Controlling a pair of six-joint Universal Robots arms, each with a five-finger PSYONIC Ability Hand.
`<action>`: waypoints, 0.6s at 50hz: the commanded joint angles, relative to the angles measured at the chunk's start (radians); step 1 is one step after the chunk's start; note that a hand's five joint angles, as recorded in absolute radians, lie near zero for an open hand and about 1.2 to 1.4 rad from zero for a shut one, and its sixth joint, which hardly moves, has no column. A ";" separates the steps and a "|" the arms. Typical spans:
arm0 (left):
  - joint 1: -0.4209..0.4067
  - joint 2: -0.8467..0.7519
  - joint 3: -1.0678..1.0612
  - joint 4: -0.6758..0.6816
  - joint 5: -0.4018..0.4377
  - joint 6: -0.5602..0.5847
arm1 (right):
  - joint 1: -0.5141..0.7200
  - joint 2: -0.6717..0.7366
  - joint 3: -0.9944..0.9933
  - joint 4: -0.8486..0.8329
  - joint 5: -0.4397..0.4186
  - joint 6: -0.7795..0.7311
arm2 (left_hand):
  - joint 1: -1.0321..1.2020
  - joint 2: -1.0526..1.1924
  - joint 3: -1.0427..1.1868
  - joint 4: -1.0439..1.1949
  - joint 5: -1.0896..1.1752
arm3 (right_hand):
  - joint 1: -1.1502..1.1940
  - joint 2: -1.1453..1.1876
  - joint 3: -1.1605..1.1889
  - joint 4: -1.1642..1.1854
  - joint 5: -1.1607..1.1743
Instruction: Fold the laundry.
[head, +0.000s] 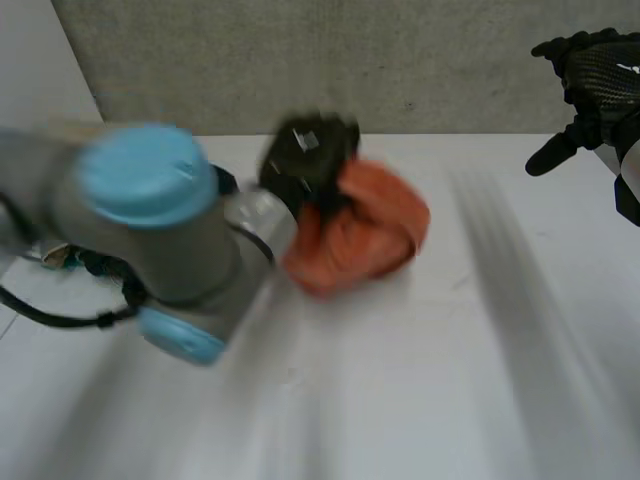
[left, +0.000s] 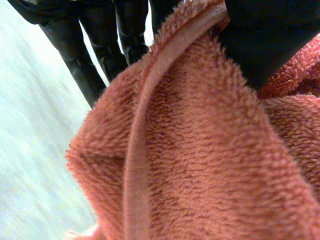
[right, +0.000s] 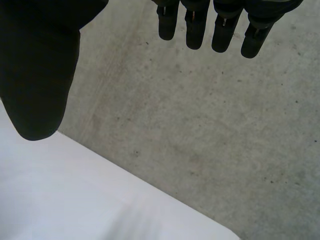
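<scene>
— White tabletop (head: 450, 400) ran up to a grey concrete wall (head: 400, 60), didn't it? Where was the towel?

— The orange-red towel (head: 365, 235) was bunched in a lump near the middle of the tabletop, a little toward 12 o'clock. Whether it rested on the surface or hung just above it, I could not tell.

— And the left hand?

— The left hand (head: 310, 160) sat at the lump's 11 o'clock, with the left arm (head: 150, 220) coming in from 9 o'clock. Seen from its own wrist, its fingers (left: 85, 65) lay on one side of a hemmed edge and its thumb (left: 265, 45) pressed on the other. It had the towel pinched between them.

— The right hand?

— The right hand (head: 590, 70) was at 2 o'clock from the towel, well apart from it, in front of the wall. Its fingers (right: 195, 25) were straight, with the thumb spread away, and it held nothing.
</scene>
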 joint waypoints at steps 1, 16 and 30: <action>-0.035 -0.161 0.070 -0.146 0.000 0.008 | -0.013 0.041 0.030 0.015 -0.048 -0.013 | -0.525 -0.571 -0.571 -0.571 -0.547 | -0.041 -0.032 -0.029 -0.028 -0.045; 0.017 0.142 -0.207 -0.166 -0.104 -0.009 | -0.074 0.117 0.131 0.135 -0.221 -0.073 | -0.737 -0.783 -0.783 -0.783 -0.759 | -0.041 -0.032 -0.029 -0.028 -0.045; 0.115 0.164 -0.482 -0.134 -0.120 -0.334 | -0.064 0.193 0.309 0.028 -0.339 -0.109 | -0.611 -0.657 -0.657 -0.657 -0.633 | 0.174 0.183 0.187 0.188 0.170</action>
